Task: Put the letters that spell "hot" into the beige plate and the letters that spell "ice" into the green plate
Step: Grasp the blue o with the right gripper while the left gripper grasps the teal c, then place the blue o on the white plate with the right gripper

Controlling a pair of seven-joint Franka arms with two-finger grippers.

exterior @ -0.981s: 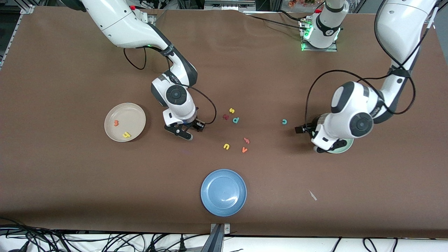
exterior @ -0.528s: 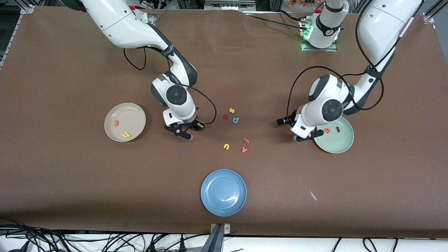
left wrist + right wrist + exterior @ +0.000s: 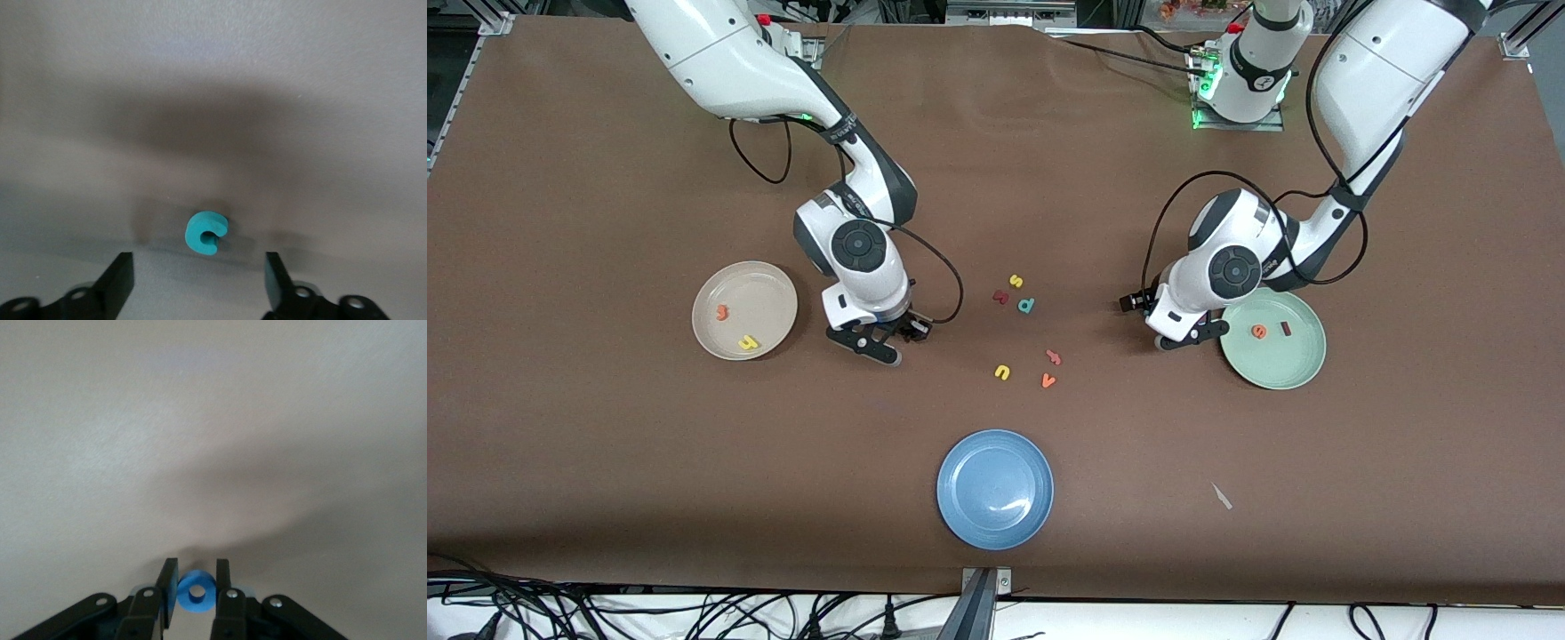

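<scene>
Hands converge on last letters: right hand (image 3: 194, 593), newly clamped on blue "o" (image 3: 196, 593) beside beige plate (image 3: 769, 289); left hand (image 3: 197, 280), arrived from green plate (image 3: 1294, 360), open around teal "c" (image 3: 205, 233).

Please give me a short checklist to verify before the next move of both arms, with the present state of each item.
1. Right gripper shut on the blue "o": ok.
2. Beige plate holds orange "t" and yellow "h": ok.
3. Left gripper open, teal "c" on the table ahead of it: ok.
4. Green plate holds orange "e" and dark red "i": ok.
5. "c" gripped: not ok.
</scene>
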